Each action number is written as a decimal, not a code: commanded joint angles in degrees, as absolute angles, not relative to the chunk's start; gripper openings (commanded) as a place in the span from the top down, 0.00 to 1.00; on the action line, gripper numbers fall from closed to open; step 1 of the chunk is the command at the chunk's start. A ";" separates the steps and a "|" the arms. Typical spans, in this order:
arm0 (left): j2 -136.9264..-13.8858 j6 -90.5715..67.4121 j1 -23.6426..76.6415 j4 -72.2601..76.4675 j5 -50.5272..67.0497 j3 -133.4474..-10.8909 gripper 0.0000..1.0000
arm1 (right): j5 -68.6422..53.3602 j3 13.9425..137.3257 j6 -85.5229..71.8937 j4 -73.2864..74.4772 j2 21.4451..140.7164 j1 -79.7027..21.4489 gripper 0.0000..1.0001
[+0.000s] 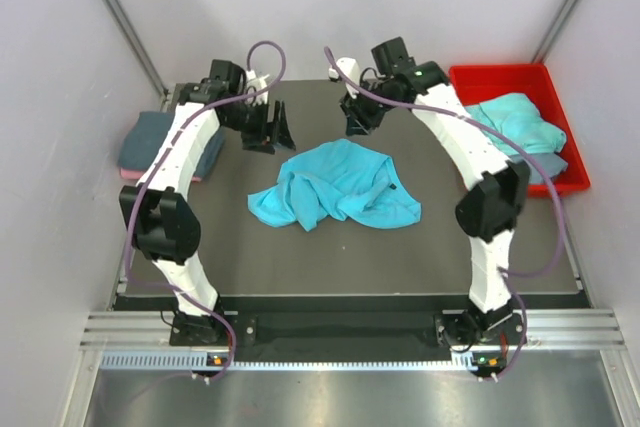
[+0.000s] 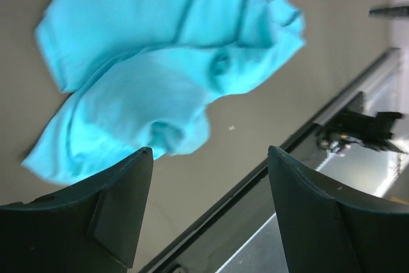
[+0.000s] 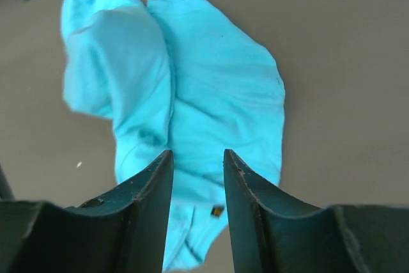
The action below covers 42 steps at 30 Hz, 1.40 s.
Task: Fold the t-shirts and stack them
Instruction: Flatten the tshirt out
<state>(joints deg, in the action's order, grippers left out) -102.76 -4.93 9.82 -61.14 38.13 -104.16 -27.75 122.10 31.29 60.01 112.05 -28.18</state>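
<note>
A crumpled turquoise t-shirt [image 1: 335,185] lies in a heap at the middle of the dark table; it also shows in the left wrist view [image 2: 166,62] and the right wrist view [image 3: 192,100]. My left gripper [image 1: 272,129] hangs open and empty above the table, to the far left of the shirt. My right gripper [image 1: 362,119] is open and empty above the shirt's far edge. Another teal shirt [image 1: 515,122] lies in the red bin. Folded slate blue-grey [image 1: 160,137] and pink [image 1: 132,174] shirts are stacked at the table's left edge.
A red plastic bin [image 1: 560,107] stands at the right far corner. The table's front edge and a metal rail [image 2: 358,151] show in the left wrist view. White walls close in the back and sides.
</note>
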 commanded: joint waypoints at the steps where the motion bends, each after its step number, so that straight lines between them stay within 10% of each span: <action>1: -103.36 -7.47 8.53 -59.59 28.66 -99.33 0.23 | -33.04 127.25 26.72 58.01 122.94 -26.28 0.62; 42: -123.39 -6.77 0.61 -63.37 15.03 -94.56 0.38 | -38.23 137.02 8.70 39.82 148.71 -21.01 0.54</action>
